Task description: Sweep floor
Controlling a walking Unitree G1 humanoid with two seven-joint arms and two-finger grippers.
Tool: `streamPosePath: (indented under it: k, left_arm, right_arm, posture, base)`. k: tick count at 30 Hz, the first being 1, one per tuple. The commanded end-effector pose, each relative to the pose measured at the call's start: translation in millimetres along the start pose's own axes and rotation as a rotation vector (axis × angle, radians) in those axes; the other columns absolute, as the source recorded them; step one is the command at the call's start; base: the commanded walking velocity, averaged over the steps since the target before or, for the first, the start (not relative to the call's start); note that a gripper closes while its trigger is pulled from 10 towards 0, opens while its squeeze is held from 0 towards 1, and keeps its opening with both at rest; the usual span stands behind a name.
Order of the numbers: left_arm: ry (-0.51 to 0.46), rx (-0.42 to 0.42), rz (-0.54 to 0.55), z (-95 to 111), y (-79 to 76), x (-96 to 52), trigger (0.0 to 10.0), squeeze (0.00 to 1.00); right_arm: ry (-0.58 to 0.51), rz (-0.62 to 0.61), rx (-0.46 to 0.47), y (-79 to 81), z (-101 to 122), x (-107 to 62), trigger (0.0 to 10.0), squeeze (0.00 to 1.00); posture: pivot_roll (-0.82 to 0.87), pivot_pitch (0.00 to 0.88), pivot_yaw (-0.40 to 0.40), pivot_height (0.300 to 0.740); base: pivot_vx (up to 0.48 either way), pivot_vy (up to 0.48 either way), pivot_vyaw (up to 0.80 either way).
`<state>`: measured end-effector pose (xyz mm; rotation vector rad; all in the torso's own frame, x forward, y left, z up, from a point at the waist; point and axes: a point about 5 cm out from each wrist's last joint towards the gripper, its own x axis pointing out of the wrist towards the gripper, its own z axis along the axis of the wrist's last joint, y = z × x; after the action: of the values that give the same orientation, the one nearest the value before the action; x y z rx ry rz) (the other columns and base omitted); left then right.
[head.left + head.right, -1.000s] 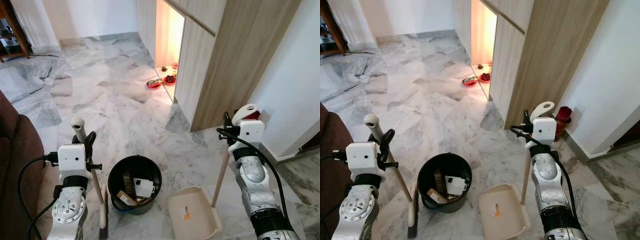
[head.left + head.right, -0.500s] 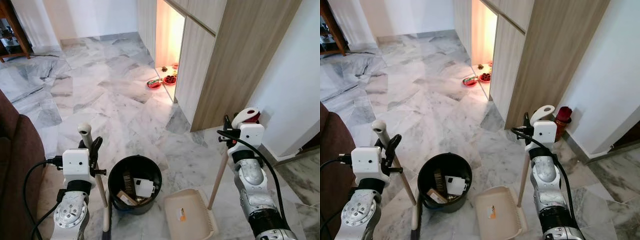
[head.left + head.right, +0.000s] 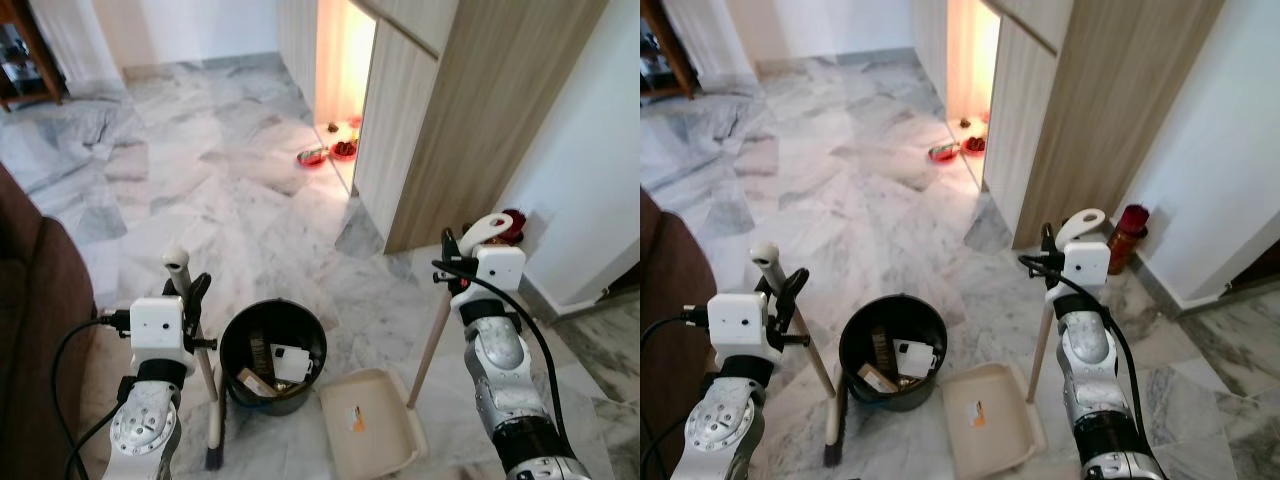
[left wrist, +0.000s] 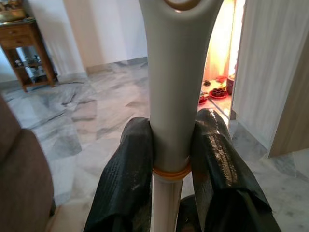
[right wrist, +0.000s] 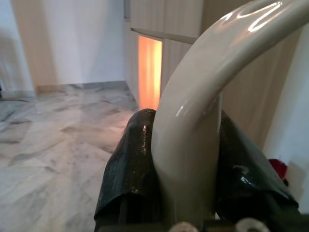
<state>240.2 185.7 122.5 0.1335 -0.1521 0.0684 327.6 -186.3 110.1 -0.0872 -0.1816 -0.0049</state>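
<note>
1. Left gripper (image 4: 169, 169) pinches the broom (image 3: 196, 350) handle, bristles on the floor (image 3: 200, 190) beside the bin (image 3: 272, 355).
2. Right gripper (image 5: 186, 159) clamps the dustpan (image 3: 372, 432) handle, pan flat right of the bin.

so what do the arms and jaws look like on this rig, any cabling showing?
Both arms are silver metal with rounded joint housings and a black band near the elbow. Each wrist carries a white boxy camera module. A black cable loops loose along the left arm and another along the right arm. The left gripper and right gripper each have two long, glossy black fingers, rounded at the tips.
</note>
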Motion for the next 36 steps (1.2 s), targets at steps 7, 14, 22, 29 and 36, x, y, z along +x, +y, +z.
streamPosePath:
  k: [7, 14, 22, 29, 36]
  left_arm:
    - [-0.041, 0.000, -0.007, 6.4, -0.8, 0.8, 10.0, 0.00]
    - [-0.042, -0.001, -0.006, 6.5, -0.7, 1.0, 10.0, 0.00]
    - [-0.044, -0.001, 0.005, 6.9, 0.0, 1.5, 10.0, 0.00]
    - [-0.043, -0.003, 0.015, 5.4, 1.2, 1.4, 10.0, 0.00]
    - [-0.047, -0.002, 0.017, 5.8, 0.5, 3.3, 10.0, 0.00]
  right_arm:
    - [-0.045, 0.007, 0.009, 1.6, 8.3, 3.0, 10.0, 0.00]
    - [-0.045, 0.013, 0.007, 2.4, 8.6, 3.7, 10.0, 0.00]
    - [-0.039, 0.022, 0.008, 4.9, 8.2, 4.7, 10.0, 0.00]
    - [-0.041, 0.012, 0.016, 4.0, 10.3, 7.3, 10.0, 0.00]
    - [-0.040, 0.009, 0.022, 4.6, 10.6, 8.3, 10.0, 0.00]
  posture:
    - [0.03, 0.036, -0.018, 0.740]
    - [0.04, 0.045, -0.019, 0.740]
    - [0.05, 0.060, -0.026, 0.740]
    - [0.04, 0.072, -0.030, 0.740]
    - [0.04, 0.074, -0.031, 0.740]
  base:
    - [-0.321, 0.000, 0.00]
    - [-0.319, 0.000, 0.00]
    - [-0.318, 0.000, 0.00]
    - [-0.318, 0.000, 0.00]
    - [-0.272, 0.000, 0.00]
